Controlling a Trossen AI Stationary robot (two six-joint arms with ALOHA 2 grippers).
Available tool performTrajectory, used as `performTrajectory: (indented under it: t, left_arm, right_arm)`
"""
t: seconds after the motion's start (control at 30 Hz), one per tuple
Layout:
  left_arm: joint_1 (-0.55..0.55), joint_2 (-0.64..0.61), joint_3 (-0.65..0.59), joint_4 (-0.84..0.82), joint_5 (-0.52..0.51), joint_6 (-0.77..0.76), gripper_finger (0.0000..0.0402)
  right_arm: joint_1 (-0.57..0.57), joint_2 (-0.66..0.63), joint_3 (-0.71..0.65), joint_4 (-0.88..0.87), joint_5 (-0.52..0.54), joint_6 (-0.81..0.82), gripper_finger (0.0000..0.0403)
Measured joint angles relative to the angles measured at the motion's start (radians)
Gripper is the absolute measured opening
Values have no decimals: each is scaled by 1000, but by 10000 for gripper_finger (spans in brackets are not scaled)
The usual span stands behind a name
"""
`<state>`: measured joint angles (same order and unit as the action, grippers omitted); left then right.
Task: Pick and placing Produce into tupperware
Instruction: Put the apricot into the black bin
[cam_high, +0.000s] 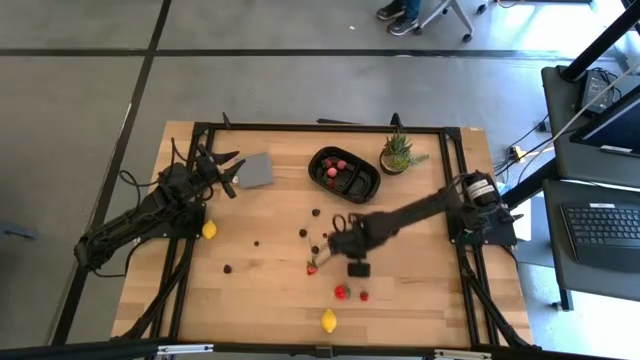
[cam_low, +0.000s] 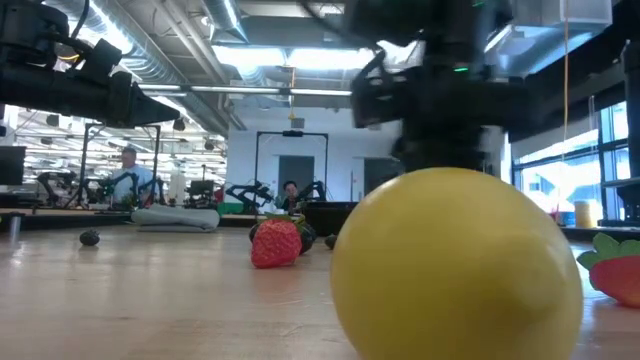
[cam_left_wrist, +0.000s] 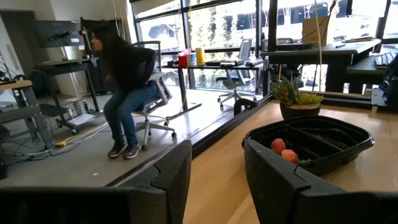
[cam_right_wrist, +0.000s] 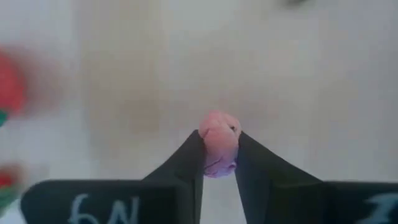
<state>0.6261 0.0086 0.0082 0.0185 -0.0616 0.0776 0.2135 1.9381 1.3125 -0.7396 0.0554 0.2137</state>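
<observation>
Pink berry (cam_right_wrist: 218, 142), yellow lemon (cam_low: 455, 265), red strawberry (cam_low: 276, 243), black tray (cam_high: 345, 171), pale wood table (cam_high: 260, 290).

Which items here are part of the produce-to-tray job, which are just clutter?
Job: black tray; strawberries; dark berries; lemons; pink piece between right gripper fingers.
Clutter: potted plant; grey square by waiting left gripper.

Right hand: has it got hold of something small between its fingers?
Yes, the right hand pinches a small pinkish fruit piece between its two dark fingers.
</observation>
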Motion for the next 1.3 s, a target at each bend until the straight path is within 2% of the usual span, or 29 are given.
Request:
performTrajectory:
  t: [0.3, 0.4, 0.6, 0.93, 1.1, 1.2, 1.3]
  left_arm:
    - [0, 0, 0, 0, 0, 0, 140]
    - [0, 0, 0, 0, 0, 0, 140]
    - [0, 0, 0, 0, 0, 1, 140]
    - [0, 0, 0, 0, 0, 2, 140]
    - [0, 0, 0, 0, 0, 2, 140]
    - [0, 0, 0, 0, 0, 2, 140]
    - [0, 0, 0, 0, 0, 2, 140]
  right_arm:
    - [-309, -3, 187, -94, 14, -190, 94]
    - [-393, -3, 242, -90, 102, -239, 89]
    - [-515, -5, 266, -52, 97, -249, 88]
    - [-544, 3, 136, 11, 76, -252, 90]
    - [-537, 3, 124, 29, 79, -220, 92]
    - [-538, 3, 124, 45, 80, -226, 108]
    - [-538, 3, 125, 45, 81, -246, 146]
